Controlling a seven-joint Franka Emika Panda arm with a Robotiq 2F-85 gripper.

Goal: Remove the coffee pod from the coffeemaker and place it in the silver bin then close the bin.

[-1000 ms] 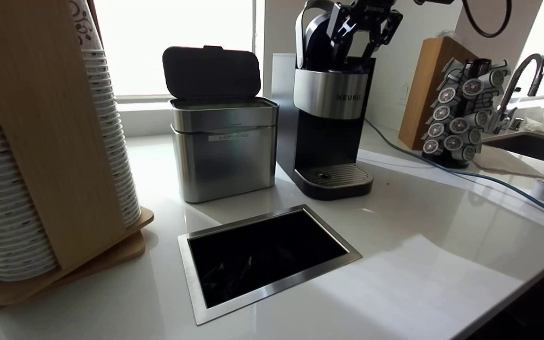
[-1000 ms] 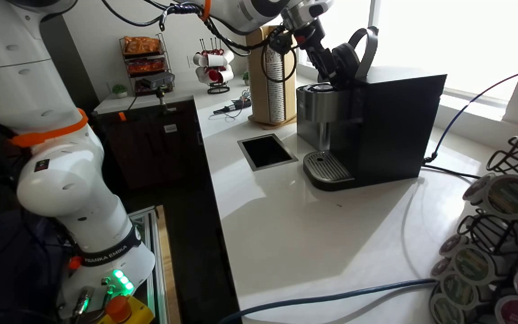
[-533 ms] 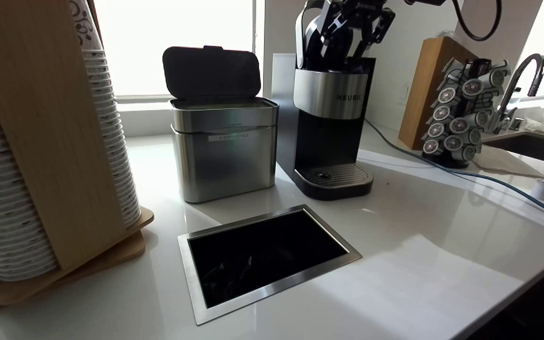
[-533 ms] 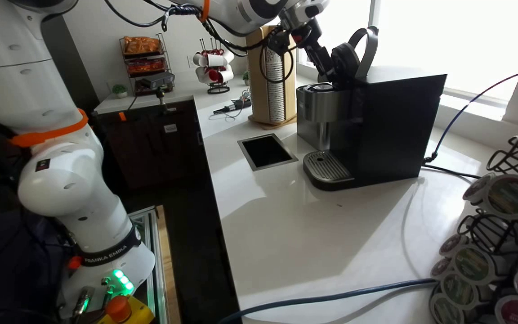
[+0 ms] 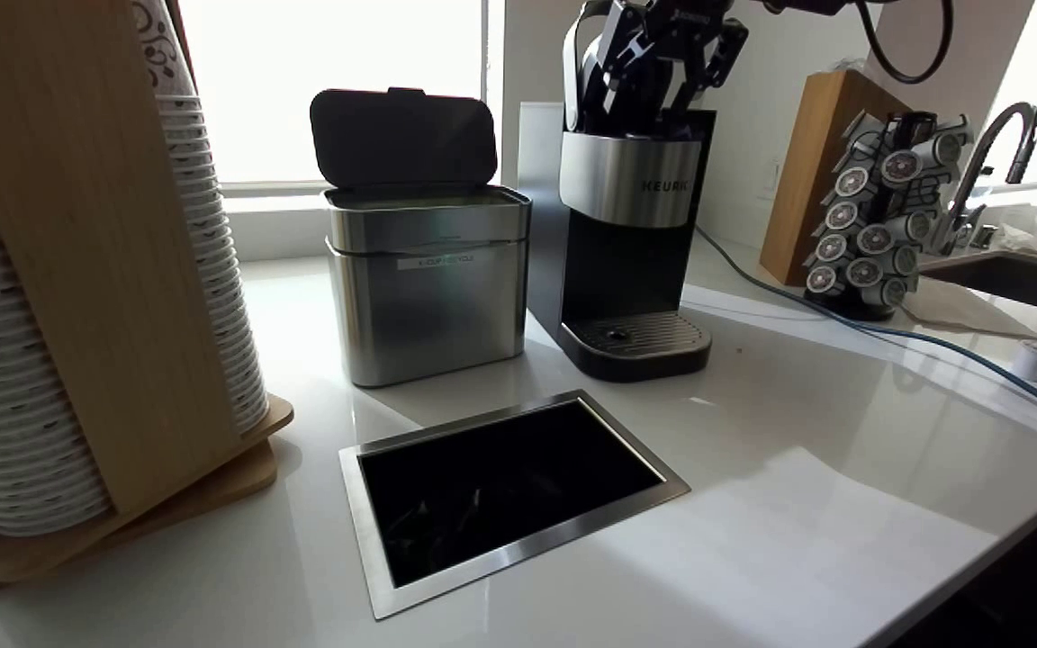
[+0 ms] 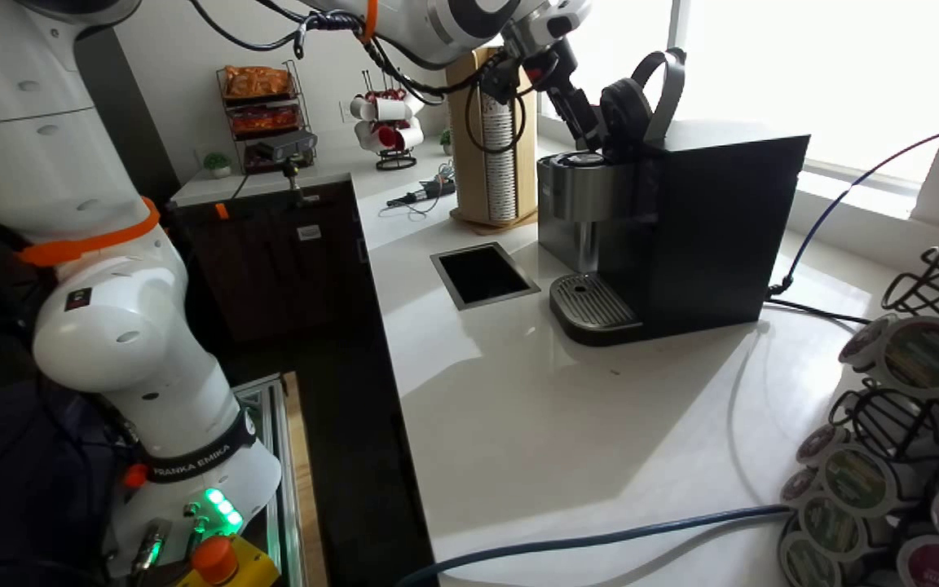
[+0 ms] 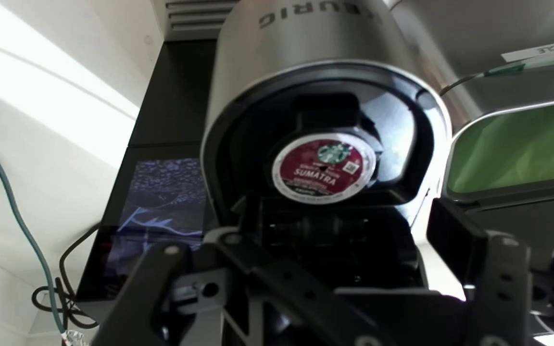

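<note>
Gripper [image 7: 350,223] has edged sideways, coffee pod [image 7: 324,169] just beyond its spread jaws.

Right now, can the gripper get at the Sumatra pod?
Likely yes: the coffeemaker stands open, the pod lies uncovered in the wrist view, and nothing shows between it and the open gripper. Room around the pod looks tight.

Tool [image 7: 347,222] aslant, jaws wide apart.
</note>
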